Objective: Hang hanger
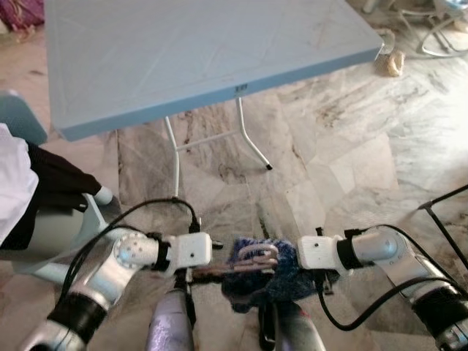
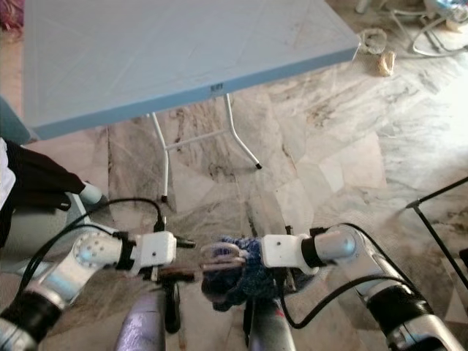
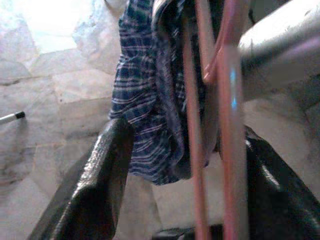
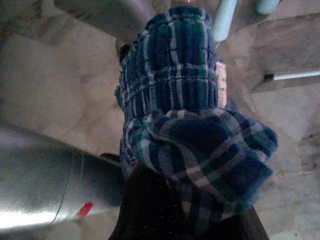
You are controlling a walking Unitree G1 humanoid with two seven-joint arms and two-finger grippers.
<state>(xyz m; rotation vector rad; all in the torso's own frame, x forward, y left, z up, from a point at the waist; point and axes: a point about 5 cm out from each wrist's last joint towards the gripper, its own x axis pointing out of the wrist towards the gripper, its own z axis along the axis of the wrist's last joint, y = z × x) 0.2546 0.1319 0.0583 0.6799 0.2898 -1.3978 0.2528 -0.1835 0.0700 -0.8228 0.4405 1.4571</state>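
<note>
A pink hanger (image 1: 256, 256) with a blue plaid garment (image 1: 267, 281) draped on it hangs between my two arms, low in front of my body. My left gripper (image 3: 185, 135) is open, and the hanger's pink rods (image 3: 227, 150) run between its fingers, close to one black finger (image 3: 272, 190). My right gripper (image 1: 284, 272) comes in from the other side and is shut on the plaid garment (image 4: 190, 115), whose cloth bunches over its fingers and hides them.
A pale blue folding table (image 1: 205, 66) stands ahead on white metal legs (image 1: 252, 142). At the left white and dark clothes (image 1: 22, 190) lie on a pale blue chair (image 1: 69, 234). A black frame (image 1: 446, 212) crosses the marble floor at the right.
</note>
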